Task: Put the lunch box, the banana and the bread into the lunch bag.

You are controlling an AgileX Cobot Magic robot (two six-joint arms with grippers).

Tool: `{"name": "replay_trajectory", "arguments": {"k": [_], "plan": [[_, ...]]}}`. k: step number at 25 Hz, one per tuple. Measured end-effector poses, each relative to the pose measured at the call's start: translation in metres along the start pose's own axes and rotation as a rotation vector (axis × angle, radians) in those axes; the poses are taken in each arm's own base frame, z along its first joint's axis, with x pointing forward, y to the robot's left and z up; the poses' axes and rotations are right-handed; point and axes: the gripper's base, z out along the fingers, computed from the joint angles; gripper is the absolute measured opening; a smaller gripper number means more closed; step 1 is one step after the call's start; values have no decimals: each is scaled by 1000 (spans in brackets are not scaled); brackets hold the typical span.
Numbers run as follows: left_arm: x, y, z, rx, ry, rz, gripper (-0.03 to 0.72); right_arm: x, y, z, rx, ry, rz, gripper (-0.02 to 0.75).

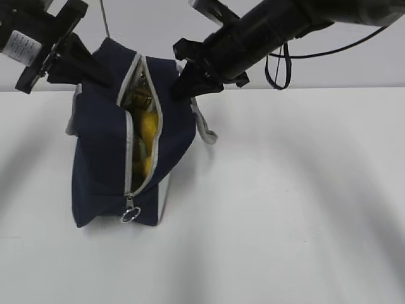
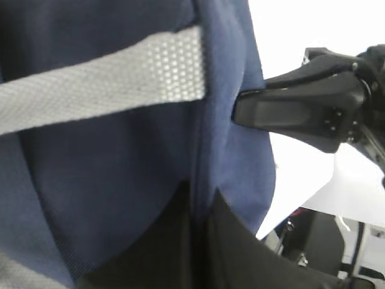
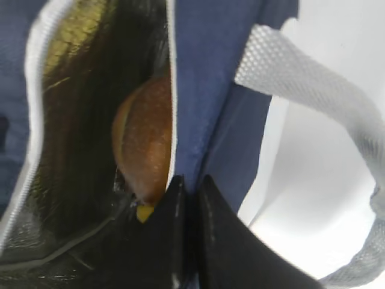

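Note:
The navy lunch bag [image 1: 101,158] stands on the white table with its zipper gaping along the top. Yellow banana [image 1: 147,130] shows through the slit. In the right wrist view the golden-brown bread [image 3: 144,138] lies inside against the bag wall, with a scrap of banana [image 3: 144,212] under it. The lunch box is hidden. My left gripper [image 1: 101,73] is shut on the bag's left upper edge, pinching blue fabric [image 2: 201,198]. At the opening's right rim, my right gripper [image 1: 183,82] is shut on the fabric beside the zipper tape [image 3: 191,186].
A grey strap handle [image 1: 205,126] hangs down the bag's right side. The zipper's ring pull [image 1: 130,214] rests at the bag's near bottom end. White tabletop [image 1: 285,202] spreads to the right and front. A black cable loop [image 1: 278,66] dangles from the right arm.

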Motion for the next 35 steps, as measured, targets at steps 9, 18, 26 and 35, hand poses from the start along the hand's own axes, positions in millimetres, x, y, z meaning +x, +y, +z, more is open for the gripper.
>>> {"name": "replay_trajectory", "arguments": {"k": [9, 18, 26, 35], "plan": [[-1, -40, 19, 129, -18, 53, -3, -13, 49, -77, 148, -30, -143, -6], [-14, -43, 26, 119, -172, 29, -3, -7, 49, -93, 268, 34, -143, -6], [-23, -25, 50, 126, -166, -37, -3, -10, 43, -88, 288, 10, -122, -6], [-29, -13, 67, 154, -173, -91, -3, -13, 25, -68, 305, -7, -79, -6]]}}
